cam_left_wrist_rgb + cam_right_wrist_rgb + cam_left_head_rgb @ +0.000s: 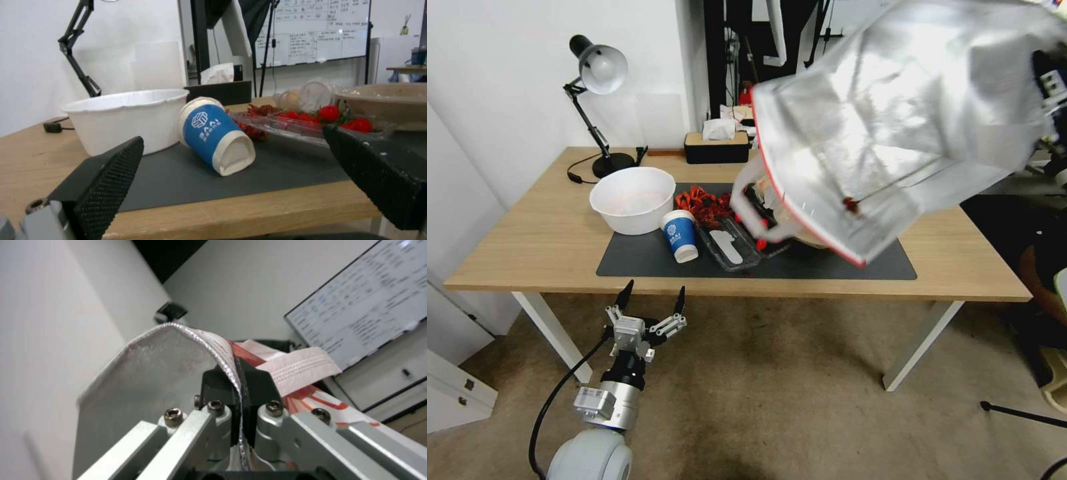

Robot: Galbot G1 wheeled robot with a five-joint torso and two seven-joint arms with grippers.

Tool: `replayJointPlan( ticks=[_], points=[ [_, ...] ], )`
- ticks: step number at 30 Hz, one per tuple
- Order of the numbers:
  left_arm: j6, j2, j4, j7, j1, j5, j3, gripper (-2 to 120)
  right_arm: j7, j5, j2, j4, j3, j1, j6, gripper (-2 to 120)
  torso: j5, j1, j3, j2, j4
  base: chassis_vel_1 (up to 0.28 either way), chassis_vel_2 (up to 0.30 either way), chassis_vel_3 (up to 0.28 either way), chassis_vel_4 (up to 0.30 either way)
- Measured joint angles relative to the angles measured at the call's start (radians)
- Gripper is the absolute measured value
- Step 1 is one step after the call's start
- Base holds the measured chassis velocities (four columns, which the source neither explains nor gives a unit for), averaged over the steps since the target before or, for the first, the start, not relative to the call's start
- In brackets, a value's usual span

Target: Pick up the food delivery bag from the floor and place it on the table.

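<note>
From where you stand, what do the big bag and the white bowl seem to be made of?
The bag looks lined with shiny, crinkled silver foil and has woven white straps. The white bowl looks like matte foam or pulp, with a wavy rim; which of the two is unclear.

Bright, even light (foil glare)

The blue paper cup [217, 138], lying on its side on the dark mat [267, 173] of the surface [249, 213], carries a white cube-shaped logo with a line of white capital letters under it; the letters are too blurred to spell out. The same mark shows on the cup in the head view [680, 234]. The whiteboard [311, 30] behind the surface bears rows of handwritten lines, none of them legible. It also shows in the right wrist view [365, 306], equally unreadable.
</note>
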Motion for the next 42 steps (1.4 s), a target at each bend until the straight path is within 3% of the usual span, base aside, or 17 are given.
replayJointPlan(
  ticks=[9, 17, 21, 29, 34, 42],
  points=[
    [-0.002, -0.004, 0.012, 0.003, 0.001, 0.008, 0.002, 100, 0.089, -0.026, 0.079, -0.117, 0.008, 0.080, -0.047, 0, 0.0002, -0.001, -0.001, -0.001, 0.0000, 0.000, 0.000, 0.000, 0.000],
    [-0.003, -0.008, 0.024, 0.006, -0.006, 0.013, 0.009, 100, 0.169, -0.021, 0.225, -0.176, -0.022, 0.199, -0.061, 0, 0.0001, -0.001, -0.001, -0.002, 0.0001, 0.000, 0.000, 0.000, 0.000],
    [-0.003, -0.009, 0.029, 0.007, -0.006, 0.016, 0.008, 100, 0.158, -0.022, 0.289, -0.217, -0.030, 0.225, -0.060, 0, 0.0000, -0.001, -0.001, -0.002, -0.0001, 0.000, 0.000, 0.000, 0.000],
    [-0.005, -0.017, 0.038, 0.007, -0.010, 0.028, 0.014, 100, 0.036, -0.022, 0.394, -0.278, -0.112, 0.276, -0.027, 0, -0.0002, -0.001, -0.001, -0.002, -0.0001, 0.000, 0.000, 0.000, 0.000],
    [-0.008, -0.026, 0.042, 0.007, -0.007, 0.036, 0.009, 100, 0.042, -0.009, 0.453, -0.315, -0.129, 0.359, -0.016, 0, -0.0004, -0.001, -0.001, -0.002, 0.0003, 0.000, 0.000, 0.000, 0.000],
    [-0.012, -0.025, 0.049, 0.007, -0.013, 0.037, 0.009, 100, 0.021, -0.099, 0.553, -0.376, -0.099, 0.296, -0.010, 0, 0.0003, -0.001, -0.002, -0.003, -0.0001, 0.000, 0.000, 0.000, 0.000]
  ],
)
